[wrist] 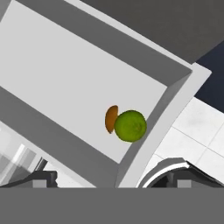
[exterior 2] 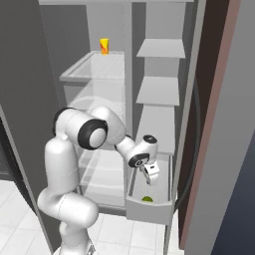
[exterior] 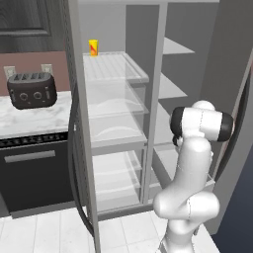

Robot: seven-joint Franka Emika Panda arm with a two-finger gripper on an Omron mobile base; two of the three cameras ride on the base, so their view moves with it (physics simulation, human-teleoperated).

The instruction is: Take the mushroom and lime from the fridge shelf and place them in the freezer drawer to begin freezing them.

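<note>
The lime (wrist: 130, 126) lies on the floor of the pale grey freezer drawer (wrist: 170, 103), close to its front wall. The mushroom (wrist: 111, 119) rests against the lime's side, its brown-orange body partly hidden behind it. My gripper (wrist: 109, 178) hovers above them, open and holding nothing. In the right base view the gripper (exterior 2: 149, 177) hangs over the pulled-out freezer drawer (exterior 2: 149, 211), with the lime (exterior 2: 147, 199) as a green spot near the drawer's front. The translucent fridge shelf (exterior 2: 94, 67) sits high in the left compartment, also seen as the fridge shelf (exterior: 113, 66).
A yellow cup (exterior: 93, 47) with a red mark stands at the back of the top shelf. A dark toaster (exterior: 30, 90) sits on the marble counter (exterior: 29, 118) left of the fridge. Open fridge doors flank the arm, and narrow grey shelves (exterior 2: 159, 89) rise above the drawer.
</note>
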